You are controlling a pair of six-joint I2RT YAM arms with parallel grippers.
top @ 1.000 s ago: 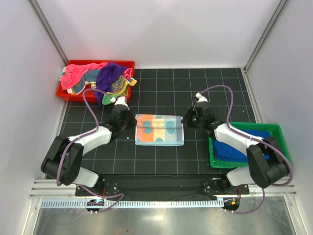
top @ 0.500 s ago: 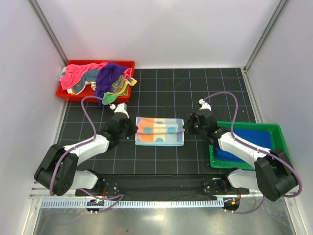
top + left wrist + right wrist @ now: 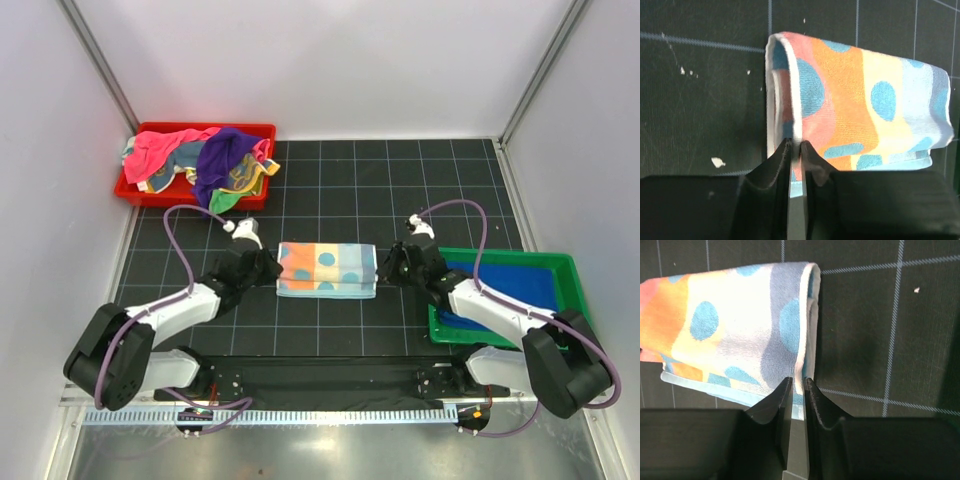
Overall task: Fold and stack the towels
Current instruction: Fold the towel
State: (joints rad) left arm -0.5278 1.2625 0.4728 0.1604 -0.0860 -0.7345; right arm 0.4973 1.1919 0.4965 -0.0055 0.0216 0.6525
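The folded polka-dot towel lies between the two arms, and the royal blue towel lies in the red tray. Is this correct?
No. The royal blue towel lies in the green tray, as the top external view shows. The polka-dot towel is placed as you say.

1. At the left gripper (image 3: 795, 146), the polka-dot towel's (image 3: 860, 105) white hem runs into the narrow slit between the fingers. I cannot tell whether it is clamped. The gripper body hides a small part of the towel's near edge.
2. The right gripper (image 3: 798, 382) looks the same: hem in the slit, grip unclear. In its wrist view the picture's edge cuts off the towel's far end.
3. From above, both sets of fingertips sit under the wrists, out of sight.
4. The right arm (image 3: 490, 308) covers part of the blue towel (image 3: 530, 283) in the green tray (image 3: 570, 262).
5. The tangled towels (image 3: 200, 160) in the red tray (image 3: 130, 190) overlap too much to count.
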